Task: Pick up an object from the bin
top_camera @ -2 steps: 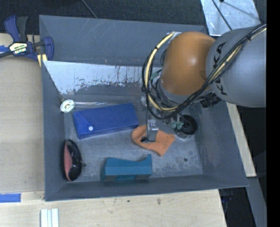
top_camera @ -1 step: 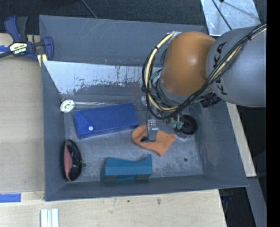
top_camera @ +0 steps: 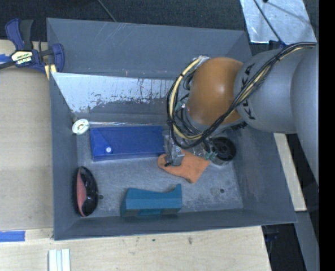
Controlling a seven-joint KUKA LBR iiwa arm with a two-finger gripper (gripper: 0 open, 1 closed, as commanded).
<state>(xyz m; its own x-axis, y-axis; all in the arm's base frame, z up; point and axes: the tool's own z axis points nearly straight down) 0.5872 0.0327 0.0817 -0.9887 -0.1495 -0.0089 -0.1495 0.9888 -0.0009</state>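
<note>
Orange and flat, the soft piece (top_camera: 191, 168) lies on the floor of the bin (top_camera: 156, 49), just off the lower right corner of the blue box (top_camera: 127, 143). It is the thing your gripper (top_camera: 174, 156) sits over. The gripper is down at the end of the piece nearest the box, touching it or very close. You cannot tell here whether it is clenched or released, so do not count the piece as held.

Judge it as cloth or thin foam: light, limp, neither fragile nor slippery. It will probably fold and droop when lifted, so pinching a raised edge should serve better than spanning its width. The end by the box looks slightly bunched, a fair place to take hold.

Its long axis runs away from the box's short end, roughly in line with the box's own length. 1 blunt lobe points down and away from the box.

1 teal block (top_camera: 151, 201) lies below the box, apart from the piece. 1 black round thing (top_camera: 223, 150) sits beyond the piece, on the side away from the box. 1 black-and-red mouse-shaped thing (top_camera: 85, 192) lies off the box's lower left corner, and 1 white ring (top_camera: 80, 127) off its upper left corner.
</note>
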